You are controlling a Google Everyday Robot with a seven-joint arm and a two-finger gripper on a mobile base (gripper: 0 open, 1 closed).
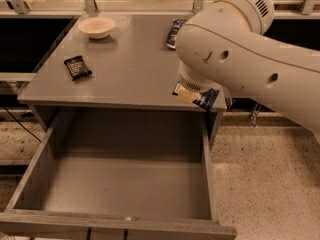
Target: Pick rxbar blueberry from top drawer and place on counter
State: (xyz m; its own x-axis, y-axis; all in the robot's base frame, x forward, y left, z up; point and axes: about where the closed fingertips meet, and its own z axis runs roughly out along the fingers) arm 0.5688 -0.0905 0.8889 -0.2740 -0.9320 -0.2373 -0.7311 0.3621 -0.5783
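The rxbar blueberry (206, 98), a small dark-blue wrapped bar, sticks out from under my big white arm at the front right edge of the counter (125, 79). My gripper (189, 95) is mostly hidden beneath the arm; only a tan fingertip (184, 95) shows against the bar. The gripper is shut on the bar and holds it just over the counter's front edge. The top drawer (125, 184) is pulled open below, and its grey floor is bare.
A black wrapped bar (77, 67) lies on the counter's left side. A white bowl (96, 26) stands at the back left. A blue-and-white snack bag (175, 32) lies at the back, partly behind my arm. Speckled floor lies to the right.
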